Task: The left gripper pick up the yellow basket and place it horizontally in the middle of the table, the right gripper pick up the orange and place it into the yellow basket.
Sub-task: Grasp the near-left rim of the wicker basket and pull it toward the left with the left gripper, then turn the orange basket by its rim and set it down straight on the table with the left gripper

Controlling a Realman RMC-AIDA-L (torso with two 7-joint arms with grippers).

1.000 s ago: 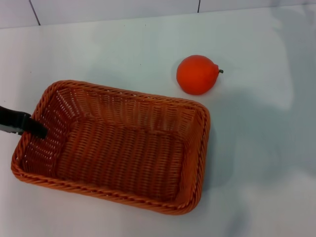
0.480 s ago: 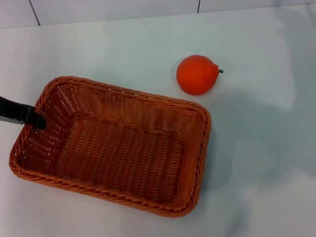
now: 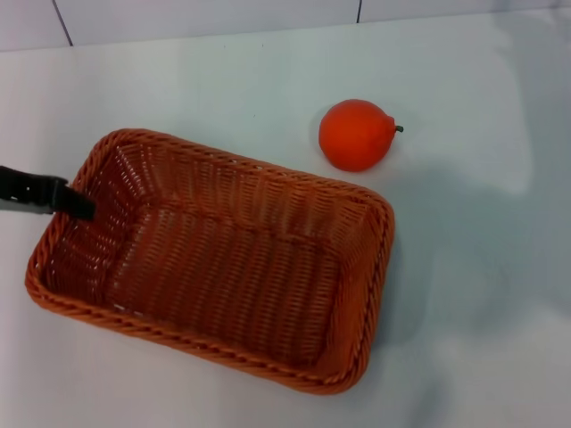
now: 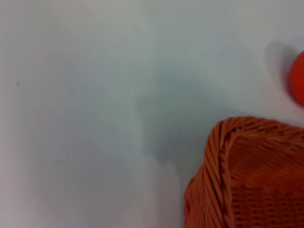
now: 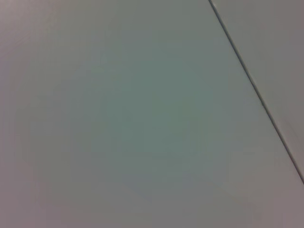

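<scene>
Now your left gripper [image 3: 76, 203], apparently gripping the basket [image 3: 223, 259] by its left rim, has swung it slightly rightward on the table [image 3: 196, 80]; the orange [image 3: 357, 134] waits beyond, right gripper unseen.

- A pale tiled wall [image 3: 205, 16] runs along the far edge of the white surface in the head view.
- Two dark grout lines [image 3: 61, 21] cut down through it, one toward the left and one right of centre.
- In the right wrist view, a thin dark seam [image 5: 256, 88] crosses a plain pale grey surface on a slant.
</scene>
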